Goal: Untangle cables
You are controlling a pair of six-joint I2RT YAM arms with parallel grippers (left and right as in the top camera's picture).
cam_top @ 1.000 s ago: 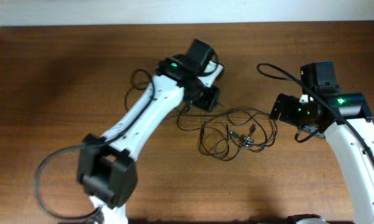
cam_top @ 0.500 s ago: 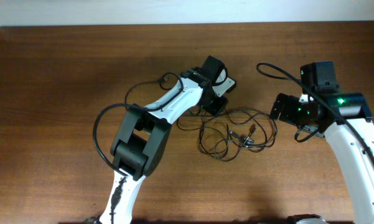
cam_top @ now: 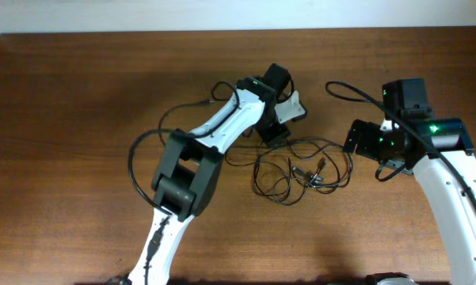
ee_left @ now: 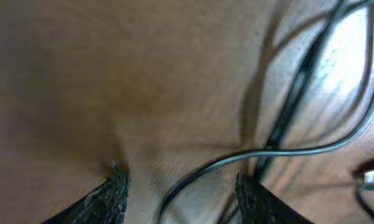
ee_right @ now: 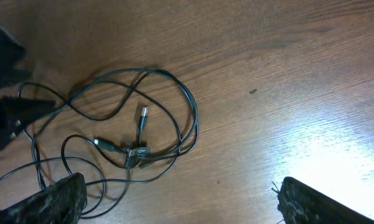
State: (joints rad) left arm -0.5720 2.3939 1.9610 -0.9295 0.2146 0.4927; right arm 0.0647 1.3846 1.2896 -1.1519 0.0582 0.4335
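Here the cables (cam_top: 307,177) lie as a loose tangle of loops on the table (cam_top: 71,111), just right of its middle. The left gripper (cam_top: 272,131) sits at the tangle's 11 o'clock edge. Its wrist view is blurred, but the jaws stand partly apart, and one strand runs through the gap between the fingertips (ee_left: 115,193) without being pinched. The right gripper (cam_top: 361,141) is at the tangle's 2 o'clock, just beside the outermost loop and clear of it, with its jaws wide and holding nothing. In the right wrist view a silvery plug (ee_right: 143,114) lies inside the loops, with the strands crossing in a small knot at its 6 o'clock.
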